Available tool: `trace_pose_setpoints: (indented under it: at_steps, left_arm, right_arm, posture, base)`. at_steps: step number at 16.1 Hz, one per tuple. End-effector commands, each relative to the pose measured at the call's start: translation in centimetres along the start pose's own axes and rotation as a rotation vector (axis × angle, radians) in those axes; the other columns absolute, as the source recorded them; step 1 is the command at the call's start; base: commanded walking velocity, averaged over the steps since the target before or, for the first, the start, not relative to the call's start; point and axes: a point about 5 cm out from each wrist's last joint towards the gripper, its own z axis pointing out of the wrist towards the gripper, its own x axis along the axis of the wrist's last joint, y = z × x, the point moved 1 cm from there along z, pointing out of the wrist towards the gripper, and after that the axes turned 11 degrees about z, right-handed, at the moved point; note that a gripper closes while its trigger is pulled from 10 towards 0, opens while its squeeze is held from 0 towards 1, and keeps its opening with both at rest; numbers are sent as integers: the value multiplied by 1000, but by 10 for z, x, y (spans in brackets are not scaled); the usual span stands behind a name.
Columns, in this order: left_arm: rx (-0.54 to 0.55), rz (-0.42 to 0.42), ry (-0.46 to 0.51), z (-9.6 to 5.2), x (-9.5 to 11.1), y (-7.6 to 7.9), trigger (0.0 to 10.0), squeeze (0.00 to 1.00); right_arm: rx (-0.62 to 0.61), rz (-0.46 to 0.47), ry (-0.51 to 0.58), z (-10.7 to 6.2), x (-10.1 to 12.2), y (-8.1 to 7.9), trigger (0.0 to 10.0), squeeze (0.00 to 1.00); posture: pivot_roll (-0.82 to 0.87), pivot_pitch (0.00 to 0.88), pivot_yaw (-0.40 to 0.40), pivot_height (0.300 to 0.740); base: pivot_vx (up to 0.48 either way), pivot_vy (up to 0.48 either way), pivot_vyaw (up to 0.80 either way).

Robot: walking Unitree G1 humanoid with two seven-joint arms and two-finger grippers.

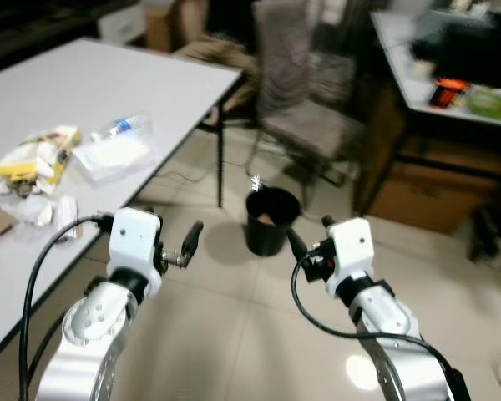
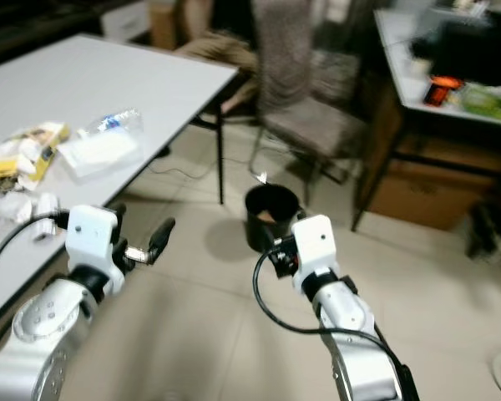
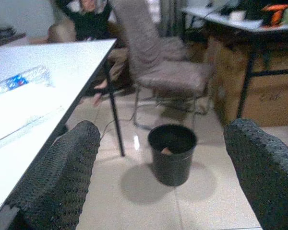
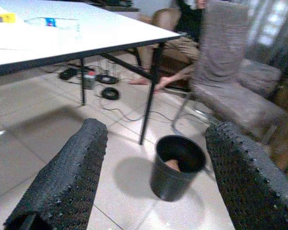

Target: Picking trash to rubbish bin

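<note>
Left eye view showed a white table (image 1: 108,75) on the robot's left, carrying a yellow packet (image 1: 42,154), a plastic bottle (image 1: 121,127), a clear bag (image 1: 113,154) and crumpled wrappers (image 1: 33,209) near its front edge. A black bin (image 1: 271,221) stood on the tiled floor (image 1: 234,326) just beyond the table's corner, in front of a grey chair (image 1: 305,92). The left gripper (image 1: 179,242) was raised beside the table edge, and the right gripper (image 1: 305,242) hung near the bin; both were empty. Right eye view repeated the scene, with a second table (image 2: 438,75) at the far right over a cardboard box (image 2: 426,196). Left wrist view showed the left gripper's fingers (image 3: 62,177) spread wide apart and holding nothing, with the bin between them on the floor, something pale orange lying inside it. Right wrist view showed the right gripper's fingers (image 4: 67,177) likewise released and empty, the bin framed between them below the table's corner leg (image 4: 149,96), and a seated person (image 4: 182,33) behind the chair.
</note>
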Motion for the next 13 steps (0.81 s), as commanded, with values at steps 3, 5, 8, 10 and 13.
trace_pose_setpoints:
  at_steps: [3,5,8,10,13]
  left_arm:
    - [68,-41,-5,-4,-3,-7,10000,0]
    - [143,-25,-37,-14,-11,-6,10000,0]
    - [161,-1,-23,-9,-9,-2,10000,0]
    - [150,-4,9,1,-4,0,10000,0]
    - [136,28,43,26,4,-8,10000,0]
  right_arm:
    - [25,1,-1,2,-2,-5,10000,0]
    - [41,-39,-46,2,-11,-3,10000,0]
    - [48,-37,-19,5,-5,1,10000,0]
    - [38,-34,17,7,2,5,10000,0]
    - [-65,-34,47,3,8,21,10000,0]
  posture:
    - [-21,0,-93,740]
    - [-2,0,-129,740]
    - [-31,0,-83,740]
    - [-52,0,-77,740]
    - [-86,0,-50,740]
  base:
    - [-89,0,0]
    - [0,0,672]
    - [0,0,800]
    - [0,0,800]
    - [80,0,354]
